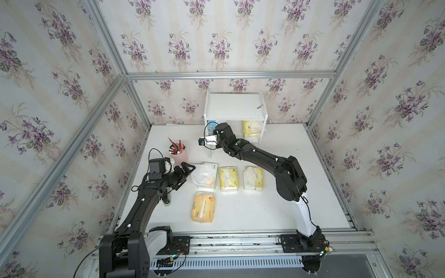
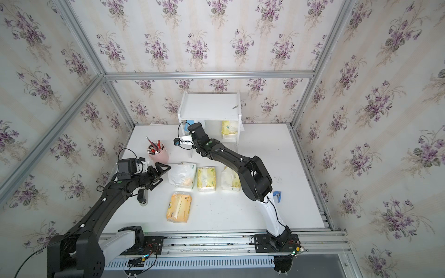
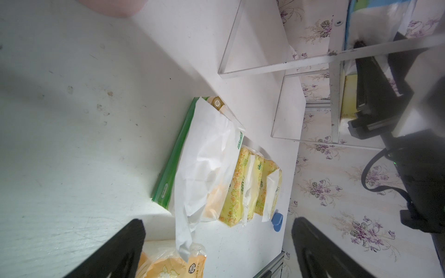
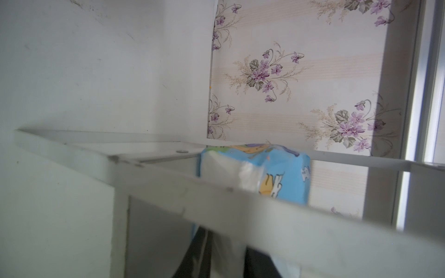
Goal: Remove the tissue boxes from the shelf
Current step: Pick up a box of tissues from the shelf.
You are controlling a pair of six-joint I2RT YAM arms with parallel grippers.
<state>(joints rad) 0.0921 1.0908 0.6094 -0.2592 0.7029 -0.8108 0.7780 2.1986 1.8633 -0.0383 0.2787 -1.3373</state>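
The shelf stands at the back of the table, against the rear wall. On its lower tier, the right-end pack sits at one end and the left-end pack at the other. The right gripper reaches into the tier with the left-end pack between its fingers. A pen cup stands in front of the shelf, off to its left. Farther in front of the shelf, three packs lie side by side: the row's left pack, the row's middle pack and the row's right pack. The lone pack lies farthest from the shelf, in front of the row's left pack. The left gripper, jaws apart, hangs just left of that row.
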